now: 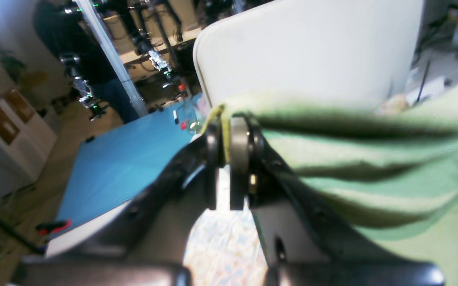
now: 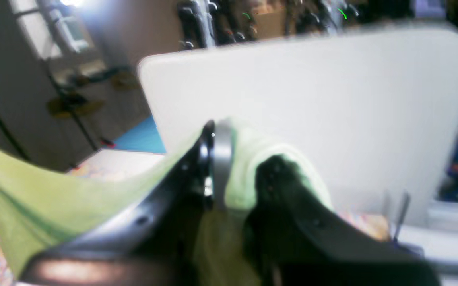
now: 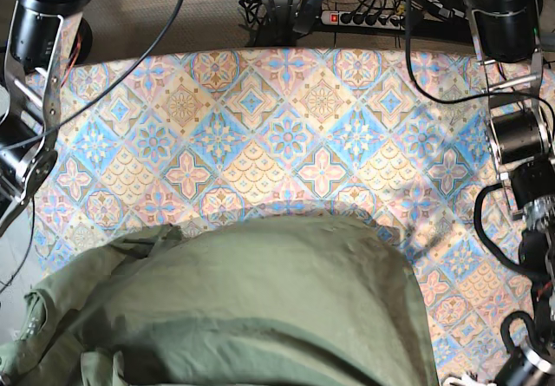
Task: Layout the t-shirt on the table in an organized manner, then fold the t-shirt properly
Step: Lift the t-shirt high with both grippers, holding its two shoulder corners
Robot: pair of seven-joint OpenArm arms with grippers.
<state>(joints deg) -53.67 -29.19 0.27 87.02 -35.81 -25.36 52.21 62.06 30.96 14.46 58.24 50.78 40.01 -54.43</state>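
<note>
The olive-green t-shirt [image 3: 251, 308] is lifted off the table [image 3: 286, 126] and fills the lower part of the base view, spread wide with a rounded upper edge. In the left wrist view my left gripper [image 1: 226, 137] is shut on an edge of the t-shirt [image 1: 372, 167], and the cloth stretches away to the right in taut folds. My right gripper [image 2: 239, 159] is shut on a bunched piece of the t-shirt [image 2: 46, 198], which sags off to the left. Neither gripper shows in the base view, only the arms at both sides.
A white panel [image 1: 304, 51] stands upright beyond the grippers, also seen from the right wrist as a white panel [image 2: 312, 111]. A blue table top stands to the left. A power strip [image 3: 364, 17] and cables lie past the table's far edge.
</note>
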